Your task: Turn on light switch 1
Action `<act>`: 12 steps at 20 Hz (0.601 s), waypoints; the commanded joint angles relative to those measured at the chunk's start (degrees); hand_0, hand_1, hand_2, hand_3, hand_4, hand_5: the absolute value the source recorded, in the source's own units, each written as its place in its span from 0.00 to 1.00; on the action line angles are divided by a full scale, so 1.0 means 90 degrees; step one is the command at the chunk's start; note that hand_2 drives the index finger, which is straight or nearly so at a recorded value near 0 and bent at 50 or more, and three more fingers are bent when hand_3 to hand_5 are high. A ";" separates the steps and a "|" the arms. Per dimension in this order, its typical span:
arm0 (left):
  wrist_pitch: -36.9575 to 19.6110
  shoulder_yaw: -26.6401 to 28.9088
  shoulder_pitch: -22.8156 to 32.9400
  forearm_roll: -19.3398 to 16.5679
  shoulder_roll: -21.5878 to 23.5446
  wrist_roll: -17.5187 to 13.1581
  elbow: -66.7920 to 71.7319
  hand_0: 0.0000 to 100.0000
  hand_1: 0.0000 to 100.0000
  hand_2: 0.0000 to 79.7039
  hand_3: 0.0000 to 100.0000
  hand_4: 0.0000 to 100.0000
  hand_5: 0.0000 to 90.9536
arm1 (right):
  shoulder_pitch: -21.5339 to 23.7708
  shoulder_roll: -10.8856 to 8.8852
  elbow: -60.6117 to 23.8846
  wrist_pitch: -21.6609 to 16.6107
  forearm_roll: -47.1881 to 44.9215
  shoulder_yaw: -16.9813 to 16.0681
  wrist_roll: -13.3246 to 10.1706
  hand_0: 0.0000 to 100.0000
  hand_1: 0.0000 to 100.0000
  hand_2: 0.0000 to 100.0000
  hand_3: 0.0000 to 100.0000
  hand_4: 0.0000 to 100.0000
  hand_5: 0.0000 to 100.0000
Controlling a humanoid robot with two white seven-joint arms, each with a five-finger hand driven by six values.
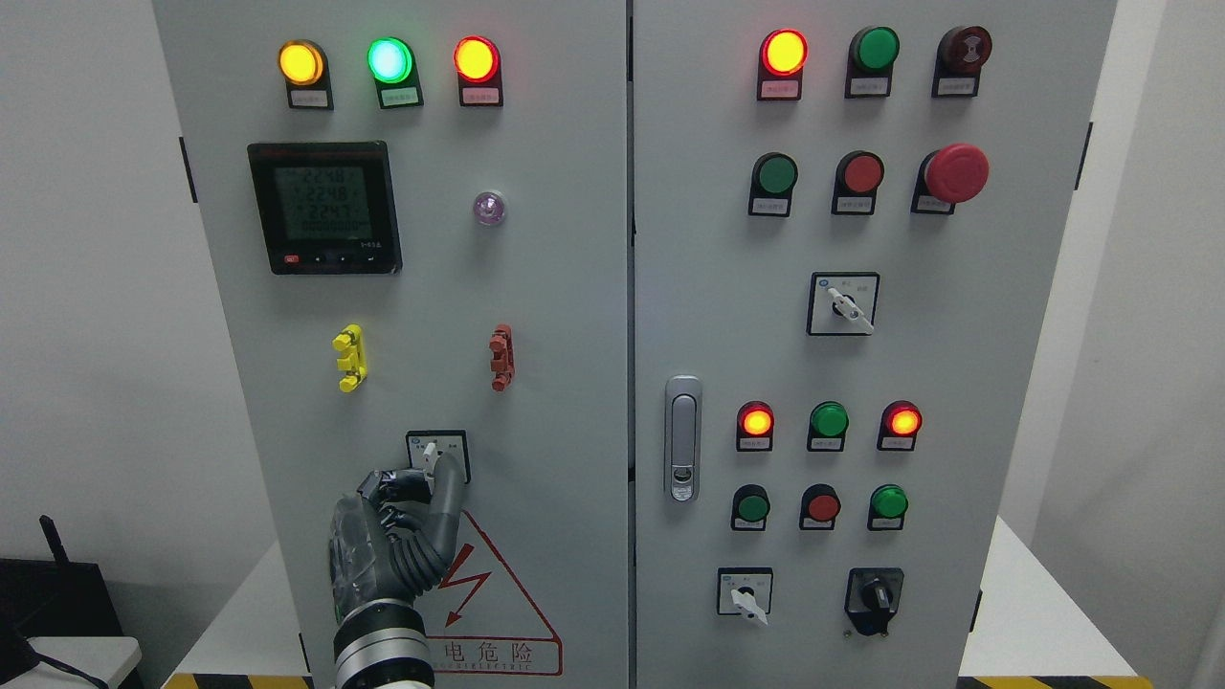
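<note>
My left hand (402,522) has one finger against the rotary switch (435,457) knob, the others curled, just above the warning triangle (498,598).

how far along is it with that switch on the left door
Done: the left robot hand has reached the rotary switch low on the left cabinet door, just above the warning triangle. In hand: one finger is raised against the switch's white knob, the others curled. Left: whether the knob has been turned cannot be told from this view. The right robot hand is out of view.
</note>
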 commanded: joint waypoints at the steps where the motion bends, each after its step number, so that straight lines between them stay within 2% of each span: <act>1: 0.0108 0.0000 -0.0060 0.0001 0.0000 -0.0002 -0.0005 0.33 0.44 0.56 0.63 0.80 0.92 | 0.0000 0.0000 0.0000 0.0004 -0.0117 0.0000 -0.0005 0.12 0.39 0.00 0.00 0.00 0.00; 7: 0.0138 -0.0010 -0.0089 0.0010 0.0000 -0.0012 -0.0005 0.34 0.43 0.55 0.63 0.80 0.92 | 0.0000 0.0000 0.0000 0.0004 -0.0108 0.0000 -0.0005 0.12 0.39 0.00 0.00 0.00 0.00; 12: 0.0157 -0.0019 -0.0089 0.0010 0.0000 -0.0022 -0.0005 0.38 0.41 0.56 0.63 0.80 0.92 | 0.0000 0.0000 0.0000 0.0004 -0.0108 0.0000 -0.0005 0.12 0.39 0.00 0.00 0.00 0.00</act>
